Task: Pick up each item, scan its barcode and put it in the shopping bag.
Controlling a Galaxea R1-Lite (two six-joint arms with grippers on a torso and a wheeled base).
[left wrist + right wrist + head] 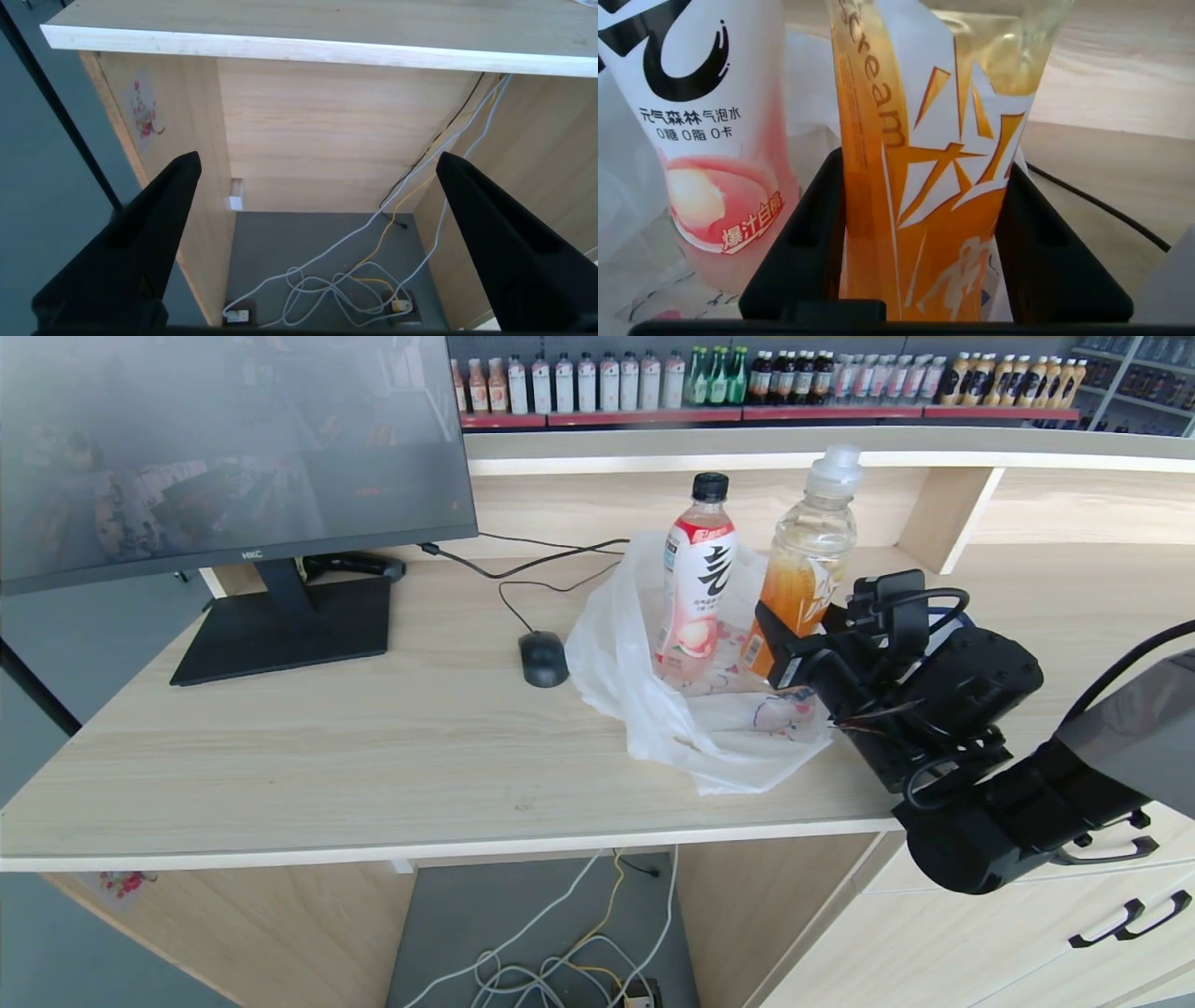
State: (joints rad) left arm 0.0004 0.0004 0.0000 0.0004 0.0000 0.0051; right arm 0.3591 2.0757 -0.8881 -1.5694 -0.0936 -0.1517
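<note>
Pink peach bottle with black cap, upright in the white shopping bag. Just beside it to the right, orange bottle, clear cap, amber liquid, upright at the bag's mouth, pinched low by the right gripper.

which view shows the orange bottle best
Head view: the orange bottle shows cap to label in the right tool. Right wrist view gives just its label up close; left wrist view faces cables under the desk.

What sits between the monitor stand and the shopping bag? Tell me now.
In the head view, a black mouse lies on the counter between the monitor stand and the shopping bag.
</note>
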